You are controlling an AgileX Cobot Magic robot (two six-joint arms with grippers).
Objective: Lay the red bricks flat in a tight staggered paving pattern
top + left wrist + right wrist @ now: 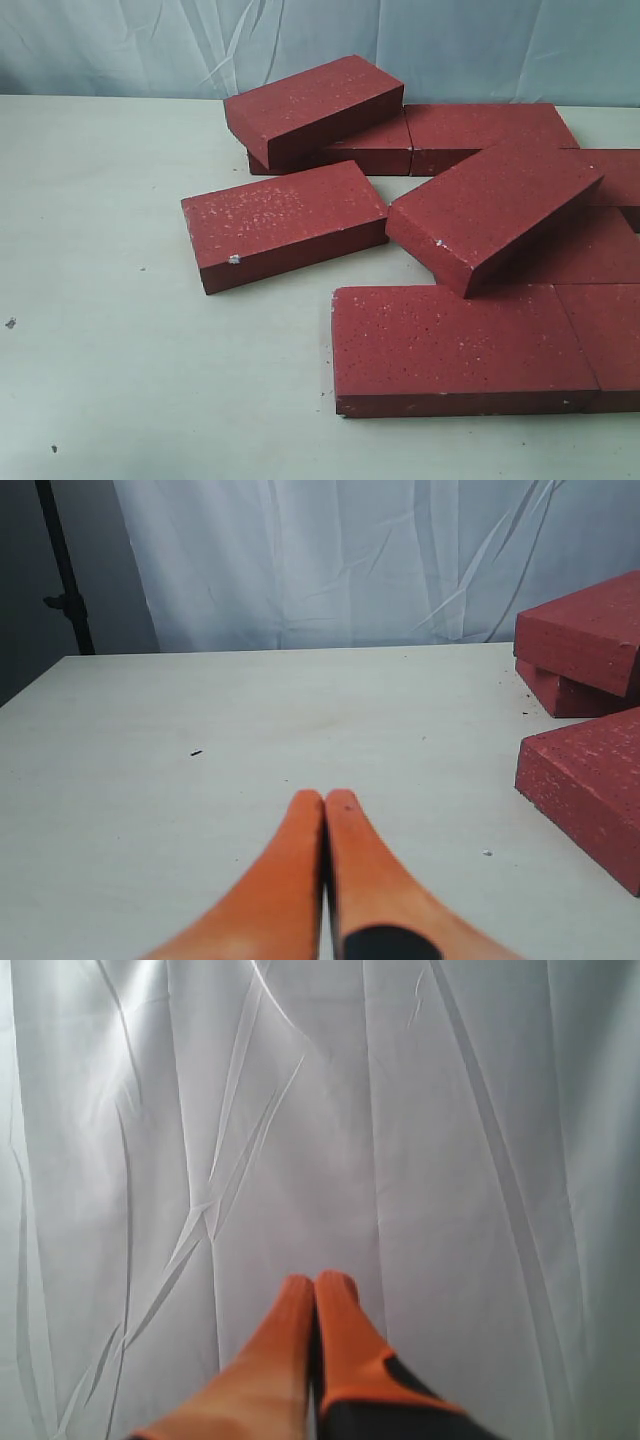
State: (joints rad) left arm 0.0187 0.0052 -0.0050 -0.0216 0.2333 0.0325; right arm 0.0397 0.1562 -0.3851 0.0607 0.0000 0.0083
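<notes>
- Left claw (324, 798): fingers pressed together, empty, over the table (200, 740).
- Right claw (316, 1280): closed, empty, facing a curtain (420, 1110).
- Bricks (285, 222): dark red, speckled, scattered on the table; two rest tilted on others.

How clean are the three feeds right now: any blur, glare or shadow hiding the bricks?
Exterior view: soft even light, red bricks sharp, only thin shadows under the tilted ones, no glare. Left wrist view: left gripper soft-focus near the lens, the bricks in it crisp. Right wrist view: right gripper blurred close up, only the creased white curtain behind.
</notes>
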